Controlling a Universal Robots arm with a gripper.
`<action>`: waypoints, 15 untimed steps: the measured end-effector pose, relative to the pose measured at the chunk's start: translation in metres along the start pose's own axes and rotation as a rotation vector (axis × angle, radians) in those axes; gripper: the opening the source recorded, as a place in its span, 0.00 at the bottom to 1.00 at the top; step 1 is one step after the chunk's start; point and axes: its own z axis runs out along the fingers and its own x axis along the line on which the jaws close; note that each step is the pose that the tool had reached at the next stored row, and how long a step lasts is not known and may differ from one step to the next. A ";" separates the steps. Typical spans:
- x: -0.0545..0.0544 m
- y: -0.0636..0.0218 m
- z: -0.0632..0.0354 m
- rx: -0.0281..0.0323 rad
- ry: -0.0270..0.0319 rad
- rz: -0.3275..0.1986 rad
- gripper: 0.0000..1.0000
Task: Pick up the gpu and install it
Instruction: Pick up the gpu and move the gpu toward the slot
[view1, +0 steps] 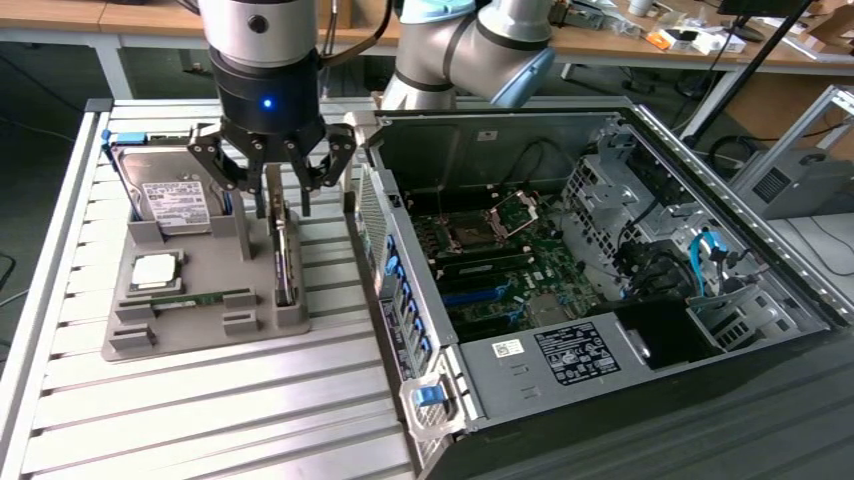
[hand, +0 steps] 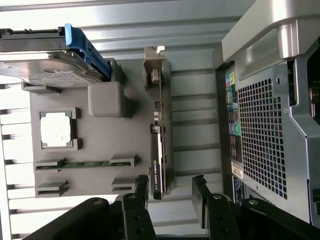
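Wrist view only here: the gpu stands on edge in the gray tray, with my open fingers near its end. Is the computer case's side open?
Observer: Yes. In the exterior view the computer case lies with its side open and the motherboard exposed.
Operator: Any slots free for the card?
Observer: Blue slots show on the motherboard, bare as far as I can tell. The gpu stands in the gray tray.
Operator: What is the silver block by the blue clip?
Observer: A hard drive with a white label, propped at one end of the tray.

Txt on gpu (hand: 159, 150) unreadable; arm (view1: 454, 50) cut off at edge.
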 end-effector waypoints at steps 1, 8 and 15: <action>0.000 0.0007 0.0006 0.0000 0.0000 0.000 0.48; 0.001 0.0068 0.0054 0.0004 0.0000 0.000 0.48; 0.002 0.0117 0.0106 0.0006 -0.0002 0.000 0.48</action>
